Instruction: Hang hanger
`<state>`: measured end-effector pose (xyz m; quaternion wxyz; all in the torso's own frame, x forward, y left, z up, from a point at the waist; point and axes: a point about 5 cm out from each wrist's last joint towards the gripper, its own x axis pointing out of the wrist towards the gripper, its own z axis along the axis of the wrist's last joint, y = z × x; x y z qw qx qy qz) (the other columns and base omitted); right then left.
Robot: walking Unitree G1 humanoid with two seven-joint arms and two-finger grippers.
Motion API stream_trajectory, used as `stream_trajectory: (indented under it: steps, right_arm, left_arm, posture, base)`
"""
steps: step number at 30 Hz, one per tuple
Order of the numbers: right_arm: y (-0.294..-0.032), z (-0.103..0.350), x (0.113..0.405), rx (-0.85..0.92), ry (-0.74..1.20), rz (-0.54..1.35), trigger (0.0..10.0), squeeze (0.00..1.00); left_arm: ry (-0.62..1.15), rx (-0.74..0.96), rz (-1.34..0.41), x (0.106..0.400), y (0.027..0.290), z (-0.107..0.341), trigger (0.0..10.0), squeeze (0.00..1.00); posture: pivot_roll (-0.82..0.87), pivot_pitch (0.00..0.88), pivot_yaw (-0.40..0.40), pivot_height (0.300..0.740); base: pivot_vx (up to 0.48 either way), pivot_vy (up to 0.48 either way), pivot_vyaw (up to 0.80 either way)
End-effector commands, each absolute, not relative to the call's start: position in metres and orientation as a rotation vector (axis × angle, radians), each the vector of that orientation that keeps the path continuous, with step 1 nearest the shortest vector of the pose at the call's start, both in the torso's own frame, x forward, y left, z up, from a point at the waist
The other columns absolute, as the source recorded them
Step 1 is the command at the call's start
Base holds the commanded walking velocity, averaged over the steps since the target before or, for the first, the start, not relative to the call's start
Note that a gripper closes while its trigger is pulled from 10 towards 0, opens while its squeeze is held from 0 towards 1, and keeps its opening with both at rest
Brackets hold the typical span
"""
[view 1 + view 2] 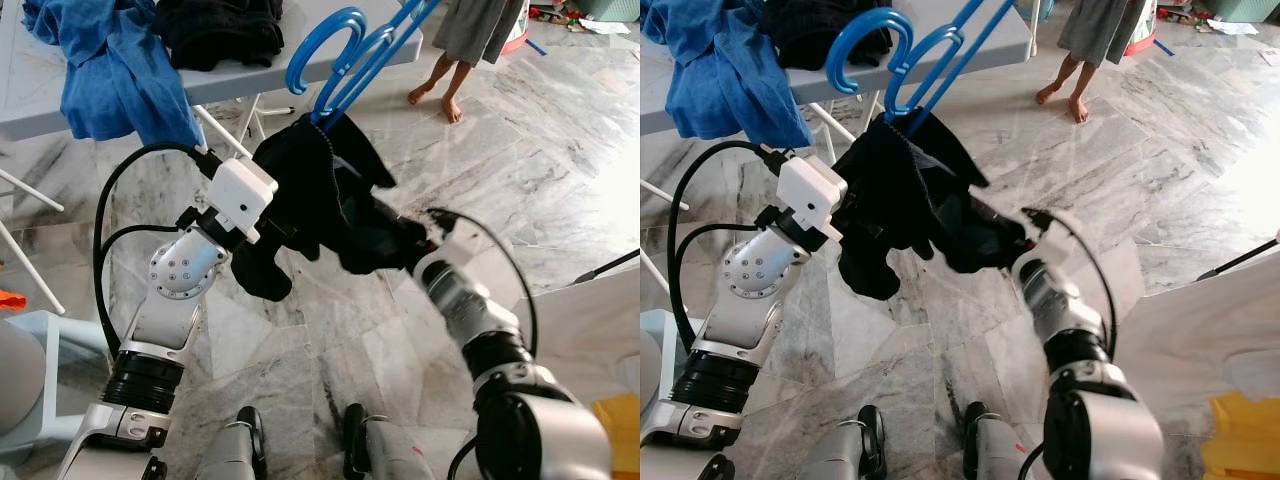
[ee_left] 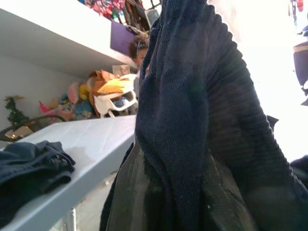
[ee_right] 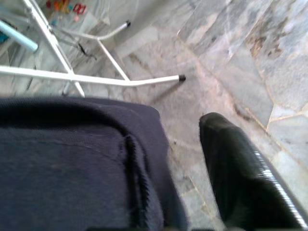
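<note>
1. A blue plastic hanger sticks up with its hook above a dark knitted garment, held in the air over the marble floor, just in front of a grey table.
2. By my judgement the hanger is light and stiff, and the smooth plastic may slip; the garment is soft and floppy, so it will sag and swing and gives no firm hold by itself.
3. A good place to hold is probably the hanger neck just under the hook, where the plastic is rigid, not the loose cloth.
4. Left gripper is raised from a bent elbow, with its wrist camera box turned up, and pushed into the left side of the garment. Its fingers are buried in cloth, so I cannot tell whether they are spread or pinched.
5. Right gripper reaches forward and inward to the garment's lower right. In the right wrist view one black finger stands clear of the cloth beside it, so the claw looks spread and not clamped.
6. Blue cloth and more dark clothes lie on the table; a person's bare feet stand beyond.
</note>
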<state>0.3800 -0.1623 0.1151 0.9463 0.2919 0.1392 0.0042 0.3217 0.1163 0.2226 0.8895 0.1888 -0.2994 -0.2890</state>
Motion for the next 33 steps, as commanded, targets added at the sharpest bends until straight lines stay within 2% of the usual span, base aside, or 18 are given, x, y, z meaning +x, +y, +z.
stream_trajectory:
  steps: [1, 19, 26, 33]
  right_arm:
    - [-0.171, 0.108, 0.377, 0.615, 0.322, -0.037, 0.0, 0.00]
    - [-0.199, 0.128, 0.383, 0.603, 0.278, -0.087, 0.0, 0.00]
    - [-0.205, 0.143, 0.389, 0.556, 0.261, -0.067, 0.0, 0.00]
    - [-0.208, 0.152, 0.393, 0.489, 0.258, -0.058, 0.0, 0.00]
  left_arm:
    - [-0.673, 0.393, -0.611, 0.316, 0.118, 0.229, 0.0, 0.00]
    - [-0.532, 0.429, -0.692, 0.309, 0.125, 0.184, 0.0, 0.00]
    - [-0.449, 0.403, -0.890, 0.294, 0.117, 0.164, 0.0, 0.00]
    - [-0.409, 0.386, -0.976, 0.286, 0.113, 0.154, 0.0, 0.00]
  posture:
    - [-0.08, 0.278, -0.071, 0.740]
    - [-0.09, 0.269, -0.062, 0.740]
    - [-0.09, 0.267, -0.062, 0.740]
    - [-0.09, 0.271, -0.053, 0.740]
  base:
    - [0.000, 0.000, 0.00]
    - [0.000, 0.000, 0.00]
    - [0.000, 0.000, 0.00]
    - [0.000, 0.000, 0.00]
